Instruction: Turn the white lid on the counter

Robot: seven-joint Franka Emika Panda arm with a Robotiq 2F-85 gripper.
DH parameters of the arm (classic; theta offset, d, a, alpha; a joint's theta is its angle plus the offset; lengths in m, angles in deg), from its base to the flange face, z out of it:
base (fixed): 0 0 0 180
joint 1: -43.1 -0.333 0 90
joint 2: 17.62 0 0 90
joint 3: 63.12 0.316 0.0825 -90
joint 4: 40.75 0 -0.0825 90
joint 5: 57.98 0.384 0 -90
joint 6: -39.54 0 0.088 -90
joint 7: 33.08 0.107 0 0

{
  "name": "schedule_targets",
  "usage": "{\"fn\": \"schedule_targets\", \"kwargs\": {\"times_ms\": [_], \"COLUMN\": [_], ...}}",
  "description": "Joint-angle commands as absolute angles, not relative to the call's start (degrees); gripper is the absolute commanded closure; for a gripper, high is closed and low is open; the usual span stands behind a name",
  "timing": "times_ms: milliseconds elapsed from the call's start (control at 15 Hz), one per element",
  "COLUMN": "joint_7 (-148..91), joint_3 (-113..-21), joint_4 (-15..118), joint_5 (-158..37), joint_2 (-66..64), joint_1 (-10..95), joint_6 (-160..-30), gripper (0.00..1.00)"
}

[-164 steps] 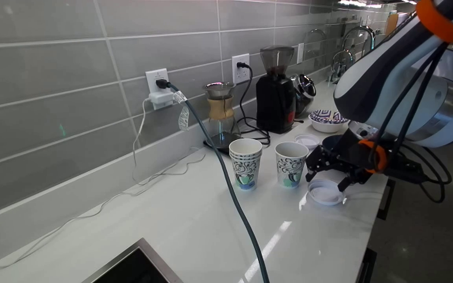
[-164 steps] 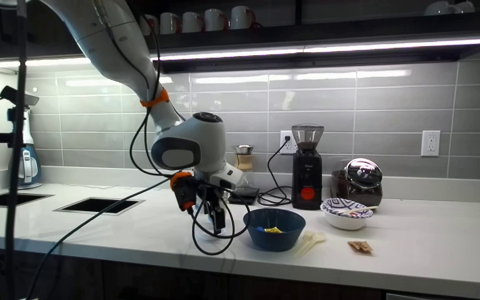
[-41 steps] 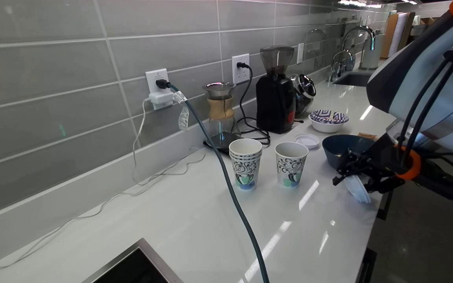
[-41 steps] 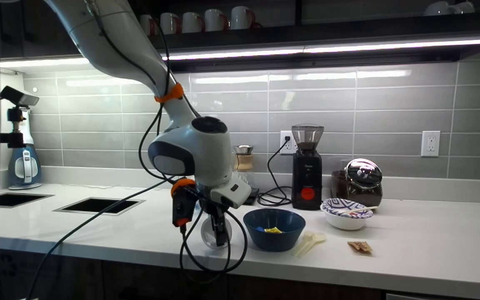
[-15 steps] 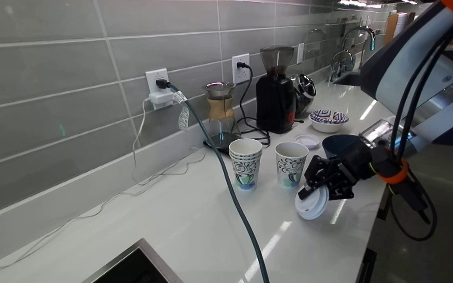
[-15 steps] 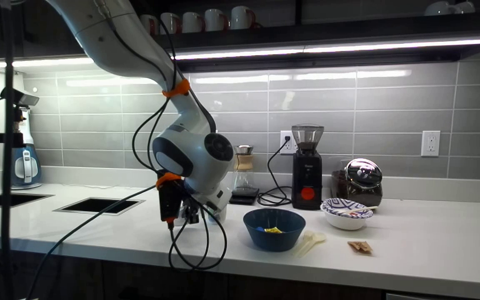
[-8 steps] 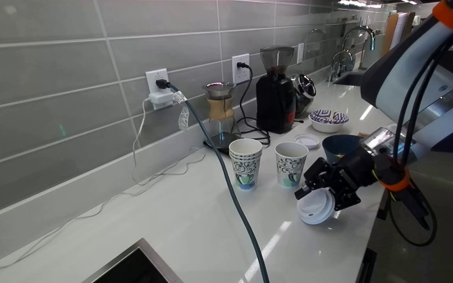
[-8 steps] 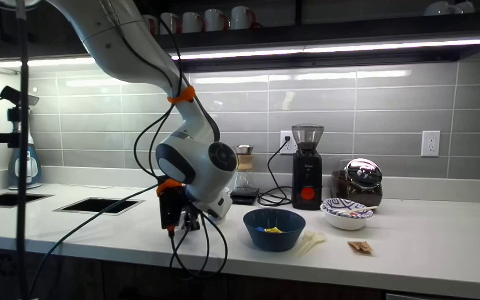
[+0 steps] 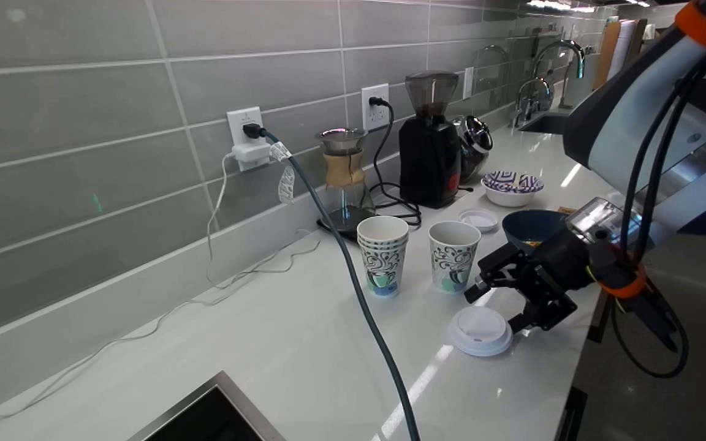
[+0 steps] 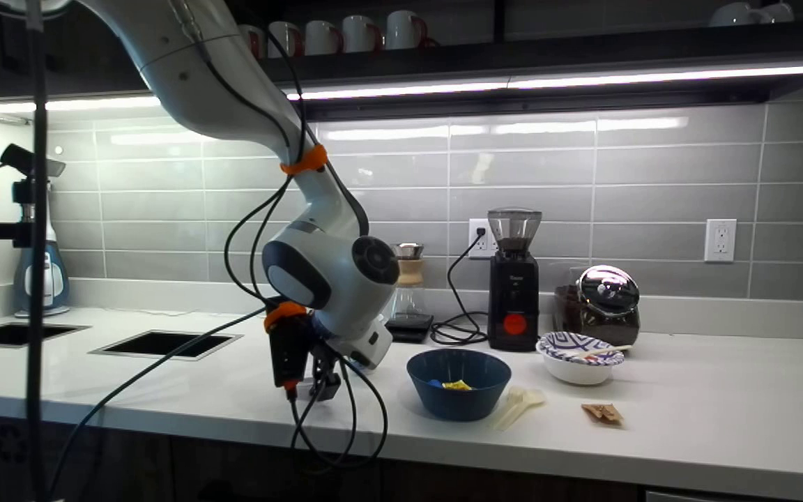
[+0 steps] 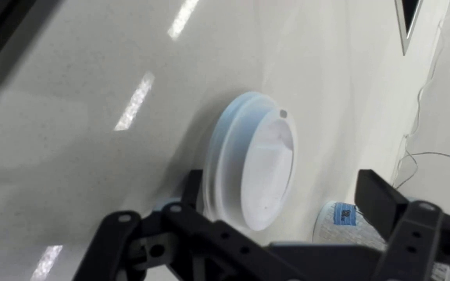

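The lid (image 9: 480,332) lies on the counter (image 9: 267,352), its raised, small-holed side up. The gripper (image 11: 281,180) has its fingers spread wide — one right at the lid's rim, the other well clear of it. A cup (image 9: 453,260) stands near, a cup stack (image 9: 383,260) beside it.

The white lid (image 9: 480,331) now lies flat on the surface (image 9: 304,349) just ahead of the gripper (image 9: 492,309), its top and small hole (image 11: 283,113) upward; at first it lay hollow side up beneath the gripper, and a second ago it was tilted, held between the fingers (image 11: 381,203). Those fingers have since parted, one at the lid's rim, whether touching cannot be told, the other well apart from it. The wrist (image 10: 328,268) above the gripper has tipped too, its round black cap (image 10: 376,259) turned from facing up to facing sideways.
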State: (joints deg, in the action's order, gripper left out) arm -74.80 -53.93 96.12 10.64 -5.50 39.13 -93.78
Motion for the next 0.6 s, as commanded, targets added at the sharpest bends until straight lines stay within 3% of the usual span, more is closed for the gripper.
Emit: {"fn": "schedule_targets", "kwargs": {"times_ms": [0,533], "joint_7": [-68.50,-44.60], "joint_3": [-55.39,-54.13], "joint_4": [96.82,98.87], "joint_5": [2.12,-28.87], "joint_2": [-8.21,-20.71], "joint_1": [36.80,33.54], "joint_6": [-97.64,-99.11], "gripper": [0.00,0.00]}}
